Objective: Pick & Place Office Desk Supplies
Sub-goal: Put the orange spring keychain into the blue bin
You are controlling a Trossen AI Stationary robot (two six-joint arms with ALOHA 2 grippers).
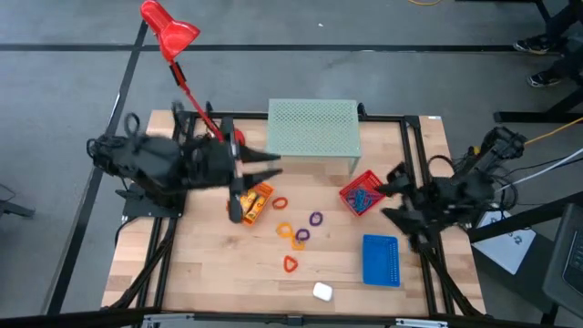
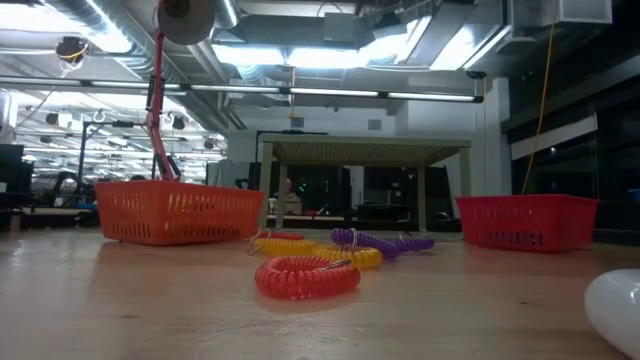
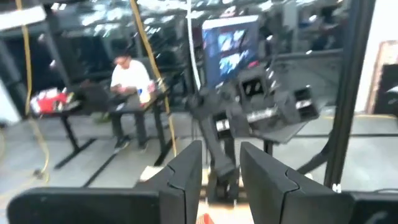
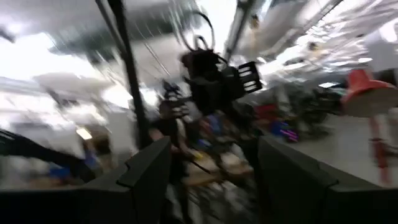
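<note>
High view, left gripper [image 1: 239, 202] part-open over orange basket [image 1: 260, 199], contents unclear, right gripper [image 1: 398, 192] part-open, empty, beside red basket [image 1: 361, 193], loops [image 1: 301, 234] between.

Three small mesh baskets are counted: one orange [image 1: 258, 200], one red [image 1: 362, 194], one blue [image 1: 381, 260]. Six thin coiled loops lie loose: two red, two yellow, two purple [image 1: 316, 220].

The left gripper [image 3: 221, 171] shows its two dark fingers [image 3: 183, 177] parted, with nothing between them. Beyond them stands the other dark arm [image 3: 255, 109]. Farther back in the room a person [image 3: 129, 84] in a white top sits at a desk [image 3: 93, 109]
</note>
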